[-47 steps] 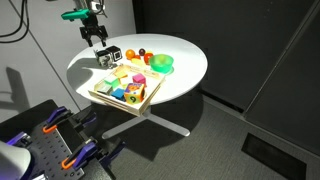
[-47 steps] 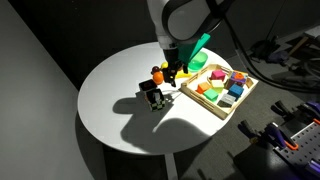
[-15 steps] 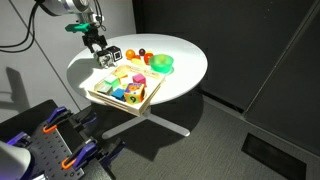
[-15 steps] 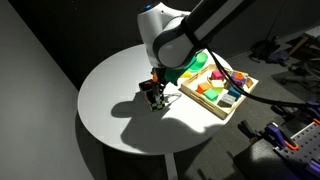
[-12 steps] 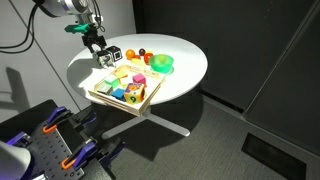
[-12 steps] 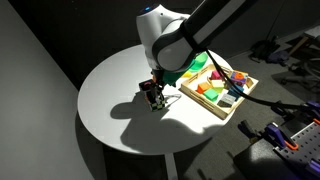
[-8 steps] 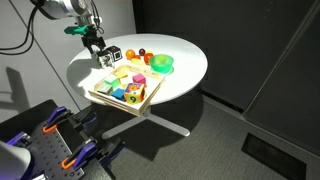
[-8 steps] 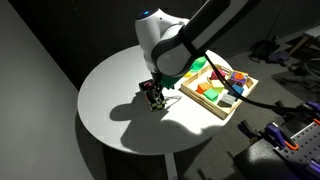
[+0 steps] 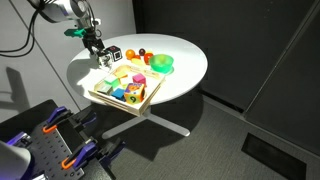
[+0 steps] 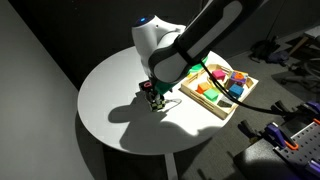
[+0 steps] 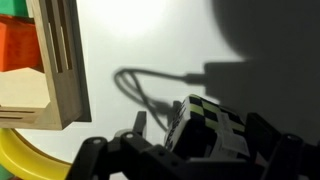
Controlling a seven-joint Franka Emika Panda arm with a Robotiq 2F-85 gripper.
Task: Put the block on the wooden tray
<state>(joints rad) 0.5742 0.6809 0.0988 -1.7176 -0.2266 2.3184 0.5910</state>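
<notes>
Fingers (image 11: 140,135) stand apart, straddling the block (image 11: 212,125) on the table (image 11: 150,40).

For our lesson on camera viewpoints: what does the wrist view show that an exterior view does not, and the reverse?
Only the wrist view: a cube's light and dark marks close up, between the pincer tips. Only the exterior view: the whole round table, the arm above it, the floor. Both: the wooden tray, the pincer, white tabletop.

Round white table (image 9: 186,74), dark grey carpet (image 9: 215,140)
</notes>
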